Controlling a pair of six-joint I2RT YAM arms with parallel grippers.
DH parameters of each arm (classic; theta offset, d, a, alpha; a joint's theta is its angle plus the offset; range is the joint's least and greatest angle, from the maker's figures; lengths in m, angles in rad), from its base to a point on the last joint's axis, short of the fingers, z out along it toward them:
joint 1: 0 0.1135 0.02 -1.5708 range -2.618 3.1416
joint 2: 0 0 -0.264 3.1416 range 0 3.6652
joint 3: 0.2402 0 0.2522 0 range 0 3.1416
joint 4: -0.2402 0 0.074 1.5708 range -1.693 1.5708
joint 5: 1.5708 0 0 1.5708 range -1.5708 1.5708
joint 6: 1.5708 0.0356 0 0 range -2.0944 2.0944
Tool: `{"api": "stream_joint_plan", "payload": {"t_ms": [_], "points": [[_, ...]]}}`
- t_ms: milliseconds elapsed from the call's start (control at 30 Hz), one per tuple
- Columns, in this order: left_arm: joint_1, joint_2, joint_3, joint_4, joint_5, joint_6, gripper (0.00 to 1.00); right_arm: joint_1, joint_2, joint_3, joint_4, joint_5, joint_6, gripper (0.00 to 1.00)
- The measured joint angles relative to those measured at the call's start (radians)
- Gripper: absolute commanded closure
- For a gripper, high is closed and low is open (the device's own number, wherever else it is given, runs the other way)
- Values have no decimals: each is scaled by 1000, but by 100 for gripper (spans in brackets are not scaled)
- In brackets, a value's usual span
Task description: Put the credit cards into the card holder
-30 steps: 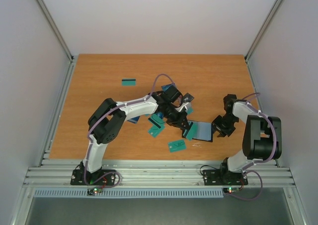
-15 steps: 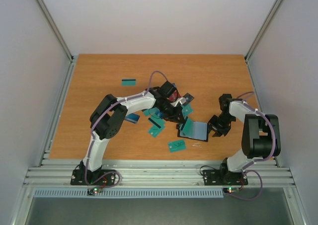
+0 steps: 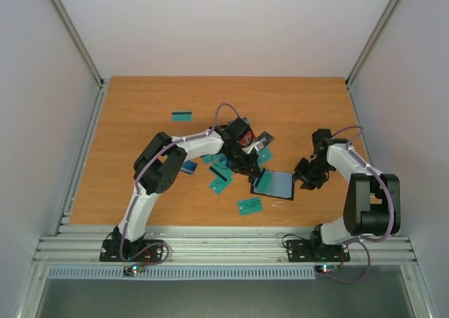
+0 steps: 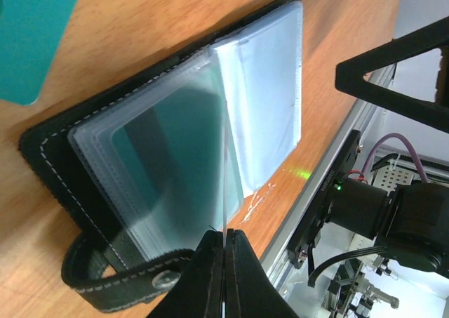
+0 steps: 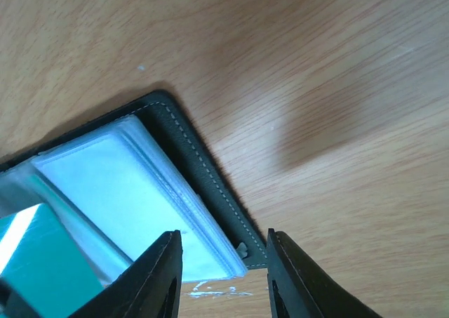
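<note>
The card holder [image 3: 275,184] lies open on the table, its clear sleeves facing up and a teal card showing inside. My left gripper [image 3: 254,172] is at its left edge, shut on a teal credit card. In the left wrist view that card [image 4: 226,181] stands edge-on over the sleeves [image 4: 175,142], with the gripper [image 4: 226,232] just behind it. My right gripper [image 3: 306,179] is open at the holder's right edge. In the right wrist view its jaws [image 5: 224,265] straddle the holder's corner [image 5: 210,184]. Several teal cards [image 3: 220,183] lie loose left of the holder.
A teal card with a black stripe [image 3: 182,116] lies at the back left. Another teal card [image 3: 249,206] lies near the front edge. A blue card [image 3: 188,167] and more cards [image 3: 264,153] lie under and around the left arm. Metal rails [image 3: 224,244] run along the near edge.
My left gripper has moved down and left a little with the card. The holder has shifted slightly left. My right gripper has moved slightly left with it.
</note>
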Motion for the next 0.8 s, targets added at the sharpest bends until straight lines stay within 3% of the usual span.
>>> {"api": "stream_joint_plan", "payload": {"t_ms": [800], "points": [[-11, 77, 54, 21, 45, -29, 100, -2, 102, -33, 80, -117, -27, 70]]}}
